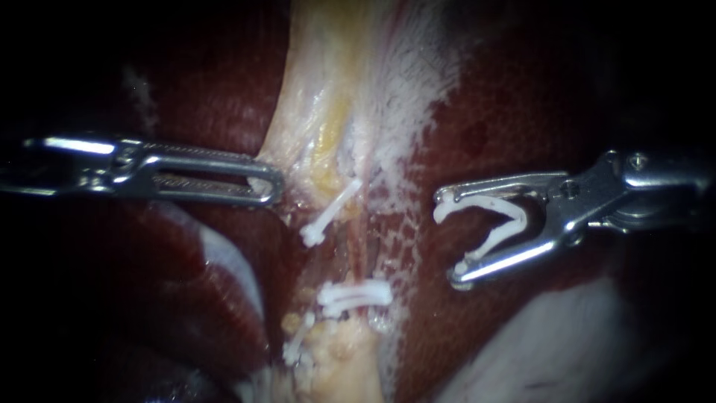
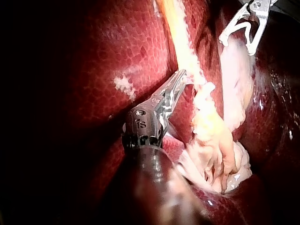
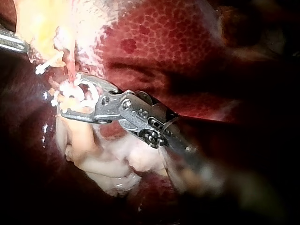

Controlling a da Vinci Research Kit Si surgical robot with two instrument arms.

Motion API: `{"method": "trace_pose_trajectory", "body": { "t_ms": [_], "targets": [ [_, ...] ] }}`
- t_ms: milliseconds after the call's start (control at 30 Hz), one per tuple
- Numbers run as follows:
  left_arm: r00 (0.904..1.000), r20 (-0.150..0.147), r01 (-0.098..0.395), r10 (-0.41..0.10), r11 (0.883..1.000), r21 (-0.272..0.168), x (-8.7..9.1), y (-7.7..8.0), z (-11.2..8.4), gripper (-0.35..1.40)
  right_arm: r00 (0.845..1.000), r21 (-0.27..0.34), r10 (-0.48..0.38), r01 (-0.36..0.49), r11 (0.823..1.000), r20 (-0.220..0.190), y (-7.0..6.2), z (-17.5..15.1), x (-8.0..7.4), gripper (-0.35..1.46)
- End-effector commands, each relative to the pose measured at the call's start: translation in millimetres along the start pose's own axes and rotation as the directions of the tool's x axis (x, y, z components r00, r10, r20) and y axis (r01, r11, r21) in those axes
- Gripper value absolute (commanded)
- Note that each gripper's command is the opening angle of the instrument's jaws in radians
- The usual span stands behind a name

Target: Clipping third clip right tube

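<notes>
By the look of things the step was only partly done. White clips already sat on the tubes running from 12 to 6 o'clock through the middle of the endoscope view: an upper clip [image 1: 330, 214] lying aslant, a lower clip [image 1: 356, 293] set crosswise at about 6 o'clock from it, and another white piece [image 1: 298, 342] further toward 7 o'clock. The clip meant for this step was not yet on any tube. It sat as a loaded clip [image 1: 496, 224], its legs spread, between the jaws of the right instrument [image 1: 447, 242], which stood wide and touched it from both sides. That instrument came in from 3 o'clock, its mouth turned toward 9 o'clock and facing the bare tube [image 1: 365, 250] between the upper and lower clips, with dark liver [image 1: 522, 112] showing in the gap between them. I could not tell for sure which strand was the right tube. What remained, as I judged it, was to bring the open clip around the tube and close it. The left instrument [image 1: 273, 184] reached in level from 9 o'clock, its narrow jaws lying close and appearing to pinch the edge of the pale tissue [image 1: 321, 112], holding it toward 9 o'clock. In the left wrist view its tips ended at that yellowish tissue.
</notes>
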Motion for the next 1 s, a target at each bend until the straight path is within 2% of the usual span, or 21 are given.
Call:
{"method": "trace_pose_trajectory", "body": {
  "t_ms": [33,267,467,567,633,733,867,1000],
  "targets": [
    [1.0,0.0,0.0,0.0,1.0,0.0,0.0,0.0,0.0,-0.35,1.0,0.0,0.0,0.0,1.0,0.0,0.0,0.0,0.0,0.6],
    [1.0,-0.002,0.004,-0.004,1.0,0.006,-0.7,-0.1,-0.8,-0.35,1.0,-0.007,-0.004,0.004,1.0,0.001,-0.1,0.9,-0.6,0.6],
    [0.9999,-0.005,0.015,-0.015,1.0,0.003,-2.6,-0.1,-2.8,-0.35,1.0,0.012,-0.012,0.012,1.0,0.012,-0.3,3.9,-2.9,0.6],
    [0.9998,0.007,0.021,-0.021,1.0,0.0,-3.6,-0.2,-3.9,-0.35,1.0,0.02,-0.004,0.003,1.0,0.018,-0.1,5.7,-4.1,0.6],
    [0.9994,0.014,0.032,-0.032,0.999,-0.003,-4.4,-0.7,-4.8,-0.35,1.0,0.029,0.005,-0.005,1.0,0.023,0.2,6.7,-4.7,0.6],
    [0.9994,0.027,0.022,-0.022,1.0,0.0,-5.6,-1.8,-5.8,-0.35,1.0,0.03,0.009,-0.01,1.0,0.024,0.7,7.6,-5.1,0.6],
    [0.9989,0.044,0.018,-0.018,1.0,0.002,-6.8,-4.1,-6.8,-0.35,1.0,0.027,0.017,-0.017,0.999,0.024,1.5,8.2,-4.9,0.6],
    [0.9986,0.051,0.014,-0.014,1.0,-0.001,-7.3,-5.8,-7.0,-0.35,0.999,0.031,0.019,-0.02,0.999,0.026,2.0,8.8,-4.7,0.6]
  ]
}}
